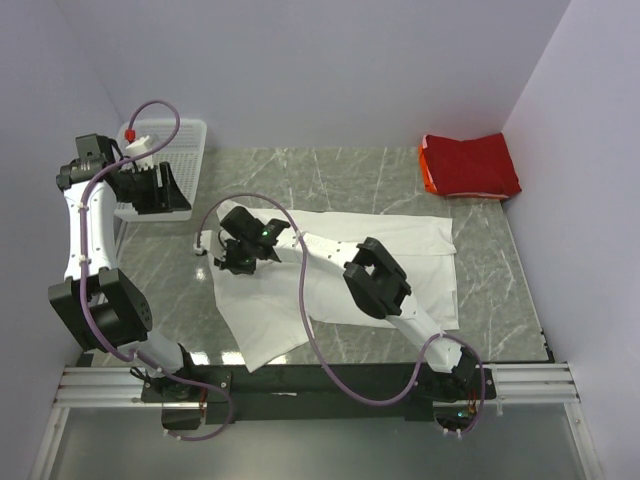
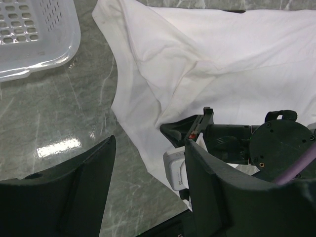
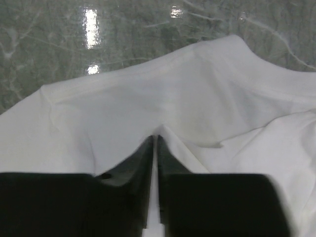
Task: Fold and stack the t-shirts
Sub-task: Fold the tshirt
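The white t-shirt (image 1: 390,270) lies spread across the middle of the table, its left side rumpled. My right gripper (image 1: 232,258) reaches over it to its left part. In the right wrist view the jaws stand shut (image 3: 156,140), pinching a raised ridge of the white t-shirt (image 3: 197,89). The red t-shirt (image 1: 468,165) lies folded at the back right corner. My left gripper (image 1: 163,190) hangs raised at the back left beside the basket. Its fingers (image 2: 86,187) stand wide apart and hold nothing, above bare table next to the white t-shirt (image 2: 207,59).
A white plastic mesh basket (image 1: 190,140) stands at the back left; its corner (image 2: 34,39) shows in the left wrist view. The right arm's cable loops over the shirt. White walls close in the table on three sides.
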